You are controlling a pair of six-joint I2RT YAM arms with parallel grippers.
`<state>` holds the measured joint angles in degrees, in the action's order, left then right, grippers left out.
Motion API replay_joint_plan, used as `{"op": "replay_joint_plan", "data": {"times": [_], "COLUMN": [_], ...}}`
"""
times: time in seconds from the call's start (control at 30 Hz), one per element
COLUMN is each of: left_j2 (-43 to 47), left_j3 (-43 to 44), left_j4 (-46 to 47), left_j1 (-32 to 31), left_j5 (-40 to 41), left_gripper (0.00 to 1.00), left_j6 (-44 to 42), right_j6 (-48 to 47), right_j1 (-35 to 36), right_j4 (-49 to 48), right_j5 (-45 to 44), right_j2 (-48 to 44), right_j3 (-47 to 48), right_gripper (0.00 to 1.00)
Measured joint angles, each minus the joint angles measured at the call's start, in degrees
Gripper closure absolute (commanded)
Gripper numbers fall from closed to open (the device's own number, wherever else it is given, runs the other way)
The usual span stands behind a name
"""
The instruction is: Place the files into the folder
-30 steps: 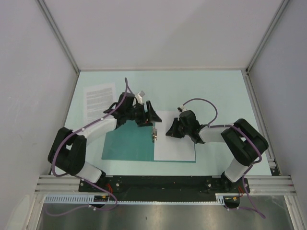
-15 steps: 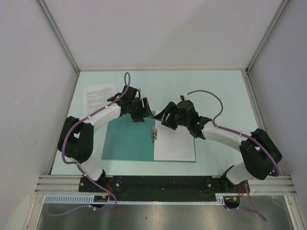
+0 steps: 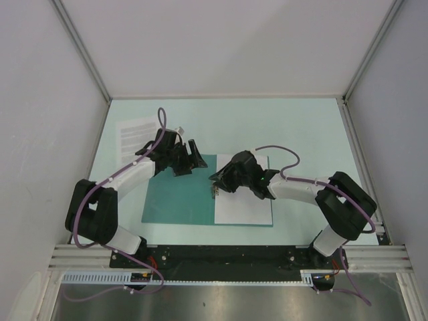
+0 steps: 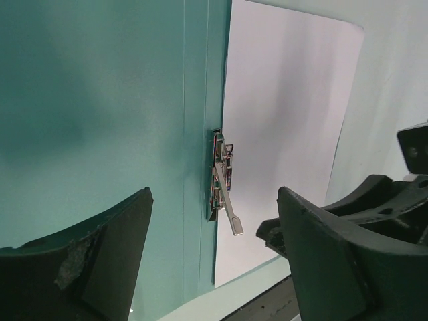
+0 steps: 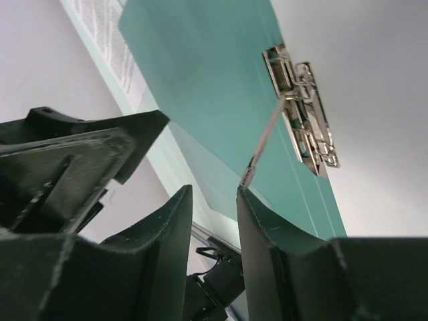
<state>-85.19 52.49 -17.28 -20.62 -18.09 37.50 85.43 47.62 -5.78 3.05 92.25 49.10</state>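
The teal folder (image 3: 175, 197) lies open in the middle of the table. The nearly blank sheet (image 3: 246, 204) lies on its right half. A metal clip (image 3: 214, 190) sits at the spine with its lever (image 4: 226, 200) raised. The printed sheet (image 3: 137, 137) lies on the table at the back left. My left gripper (image 3: 187, 164) is open wide and empty above the folder's far edge. My right gripper (image 3: 219, 179) hangs over the clip (image 5: 304, 114). Its jaws are only a little apart, and the lever's tip (image 5: 249, 174) is right at one fingertip (image 5: 244, 195).
The cell's white walls and metal posts close in the mint tabletop (image 3: 301, 127) on three sides. The two grippers are close together over the folder's spine. The right gripper (image 4: 394, 200) shows at the edge of the left wrist view.
My right gripper has moved left and nearer, over the clip. My left gripper has drawn back a little to the left. The sheets and the folder have not moved.
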Motion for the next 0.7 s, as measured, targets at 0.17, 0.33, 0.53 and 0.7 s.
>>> {"op": "replay_joint_plan", "data": {"times": [0.17, 0.33, 0.53, 0.7], "left_j2": [0.3, 0.6, 0.7, 0.7], "left_j3": [-0.2, -0.4, -0.8, -1.1], "left_j4": [0.5, 1.1, 1.8, 1.8], "left_j1": [0.5, 0.5, 0.5, 0.5], "left_j5": [-1.3, -2.1, -2.3, -3.0], "left_gripper": [0.19, 0.19, 0.2, 0.2], "left_j6": [0.0, 0.0, -0.2, -0.4], "right_j6": [2.3, 3.8, 4.8, 5.2], "right_j1": [1.5, 2.3, 2.9, 3.2], "right_j4": [1.3, 1.2, 1.2, 1.2], "right_j5": [-2.4, -3.3, -4.2, -4.6], "right_j2": [0.4, 1.2, 2.4, 2.6], "right_j3": [0.0, 0.0, 0.0, 0.0], "right_gripper": [0.62, 0.64, 0.69, 0.74]}}
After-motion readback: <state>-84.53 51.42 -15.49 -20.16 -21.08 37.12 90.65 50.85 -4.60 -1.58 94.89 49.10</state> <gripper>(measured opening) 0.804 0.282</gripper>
